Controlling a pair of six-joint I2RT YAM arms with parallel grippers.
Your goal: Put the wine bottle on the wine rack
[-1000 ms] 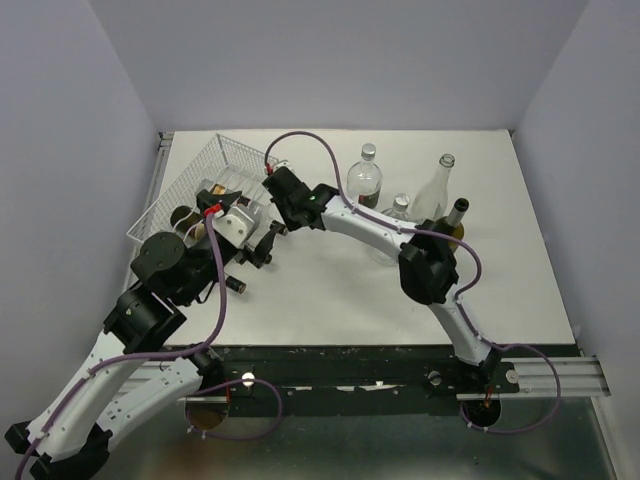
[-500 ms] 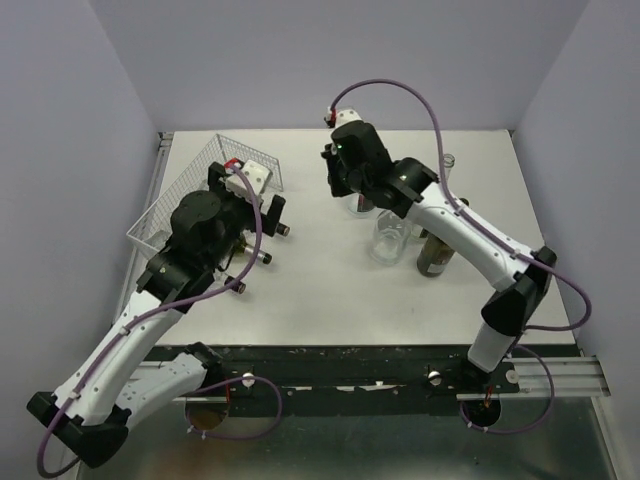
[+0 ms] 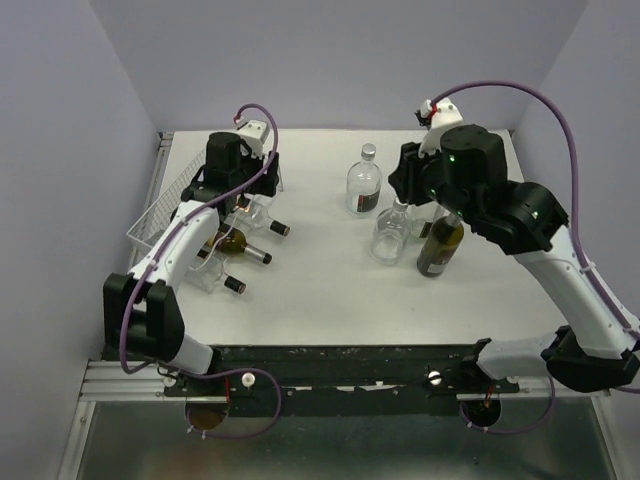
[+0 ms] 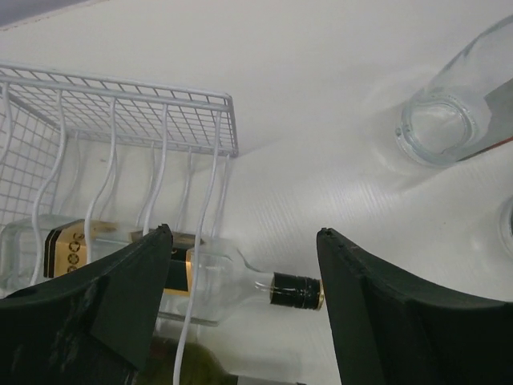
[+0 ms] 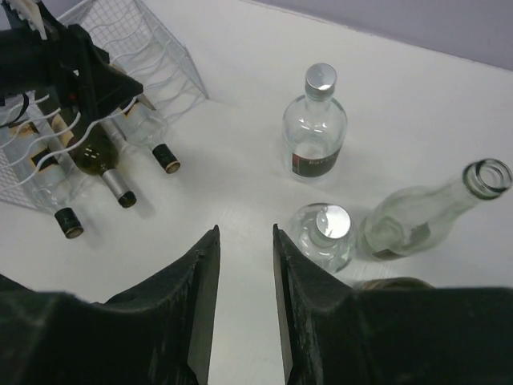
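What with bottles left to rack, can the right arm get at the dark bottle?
Probably yes. The right gripper hangs open, with the dark bottle close under that arm and its near side free. A small clear bottle crowds it.

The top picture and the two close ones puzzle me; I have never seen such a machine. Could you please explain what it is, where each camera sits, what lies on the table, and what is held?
These are two white robot arms bolted at the near edge of a white table. The wide picture comes from a camera above and behind them; each close picture comes from a camera on one wrist, so the black shapes are that arm's own fingers. The left gripper hangs over a white wire-mesh rack, where three bottles lie. To the right stand a round clear bottle with a silver cap, a smaller clear bottle, a tall open clear bottle and a dark bottle. The right gripper hangs above them. Both grippers are open and hold nothing.
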